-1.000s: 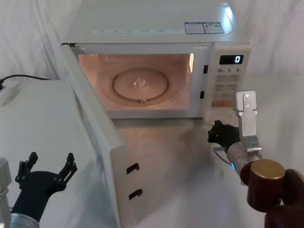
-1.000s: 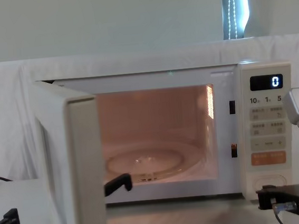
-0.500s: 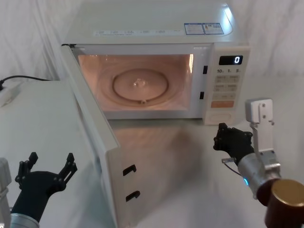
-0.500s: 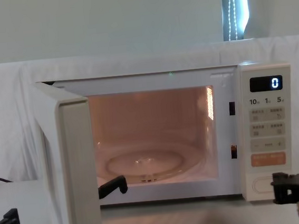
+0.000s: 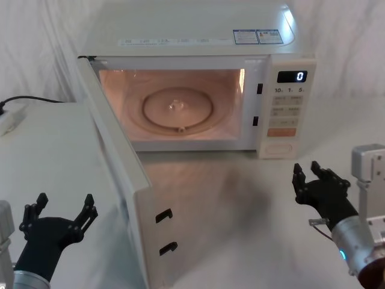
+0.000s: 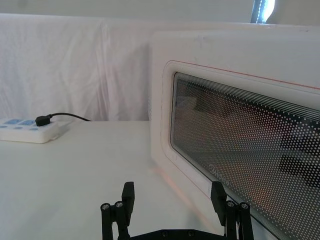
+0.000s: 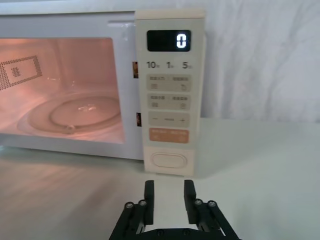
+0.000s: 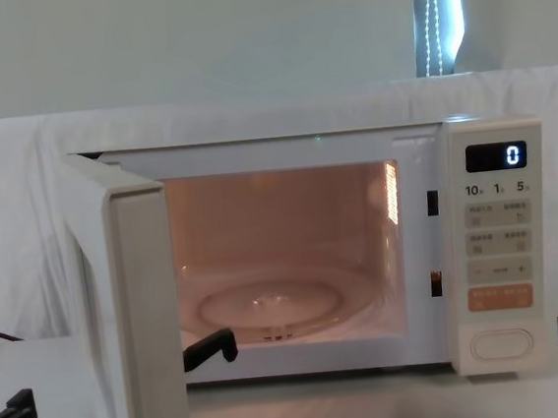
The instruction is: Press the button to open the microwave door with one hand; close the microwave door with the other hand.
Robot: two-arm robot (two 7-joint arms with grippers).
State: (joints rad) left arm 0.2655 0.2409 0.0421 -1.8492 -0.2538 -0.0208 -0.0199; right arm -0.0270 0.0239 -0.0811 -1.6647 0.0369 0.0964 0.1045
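Observation:
The microwave door (image 5: 144, 229) stands wide open, swung out to the left, with its dark glass window (image 6: 240, 150) facing my left gripper. The lit cavity and its glass turntable (image 5: 177, 108) are exposed. The button (image 5: 278, 146) is the wide cream key at the bottom of the control panel (image 7: 168, 160), (image 8: 496, 344). My right gripper (image 5: 313, 174) is open and hangs low in front of the panel, well back from the button (image 7: 169, 192). My left gripper (image 5: 63, 208) is open, low at the near left, outside the door and apart from it (image 6: 172, 192).
A white power strip (image 6: 27, 131) with a black plug and cable (image 5: 30, 97) lies at the far left of the bare white table. The display (image 7: 176, 41) reads 0. An orange key (image 7: 168, 135) sits just above the button. Two black latch hooks (image 5: 165, 214) stick out of the door's inner face.
My right gripper has drawn back from the control panel, toward me and to the right. The door swung slightly wider early on. The left gripper has not moved.

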